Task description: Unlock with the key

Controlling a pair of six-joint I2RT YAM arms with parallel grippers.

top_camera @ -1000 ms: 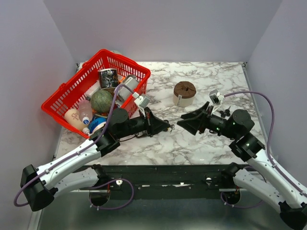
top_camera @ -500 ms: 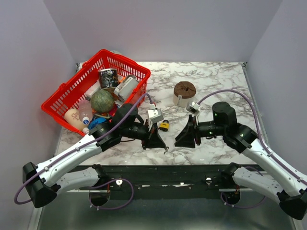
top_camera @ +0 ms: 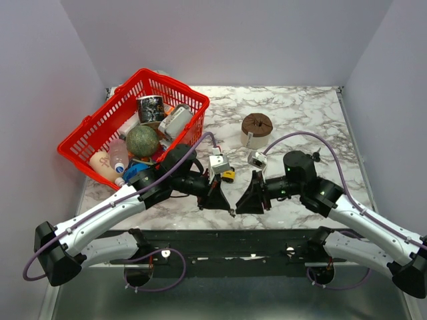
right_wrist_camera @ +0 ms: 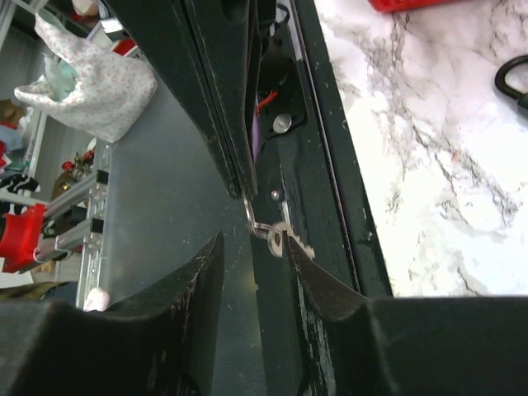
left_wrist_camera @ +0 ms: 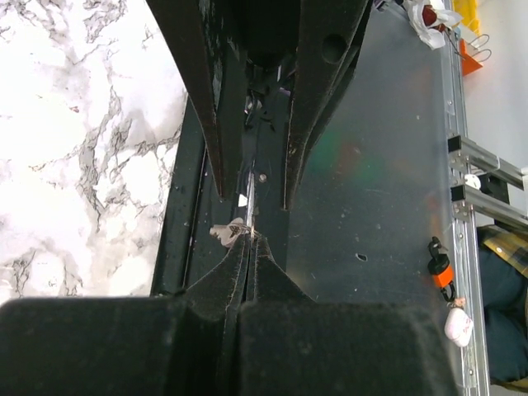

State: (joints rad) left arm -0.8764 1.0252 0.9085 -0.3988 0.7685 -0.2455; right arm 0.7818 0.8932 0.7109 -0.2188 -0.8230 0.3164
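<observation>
My left gripper point(top_camera: 227, 205) points nearly level over the table's near edge and is shut on the thin ring of the key point(top_camera: 231, 212). In the left wrist view the pressed fingertips point(left_wrist_camera: 247, 241) pinch the wire, and the small silvery key point(left_wrist_camera: 224, 233) hangs just to their left. My right gripper point(top_camera: 239, 209) faces it tip to tip. Seen from the right wrist, that gripper point(right_wrist_camera: 254, 239) is open, and the key point(right_wrist_camera: 285, 239) lies against the inside of its right fingertip point(right_wrist_camera: 305, 264). A yellow padlock point(top_camera: 228, 175) lies on the marble behind the left gripper.
A red basket point(top_camera: 87, 130) holding several items stands at the back left. A brown round block point(top_camera: 256, 129) sits mid-table. The dark frame point(top_camera: 253, 237) of the near edge lies under both grippers. The walls stand close on both sides.
Both arms have swung toward the near edge and tilted their tips downward. The right gripper moved left up to the left gripper and its jaws narrowed around the hanging key.
</observation>
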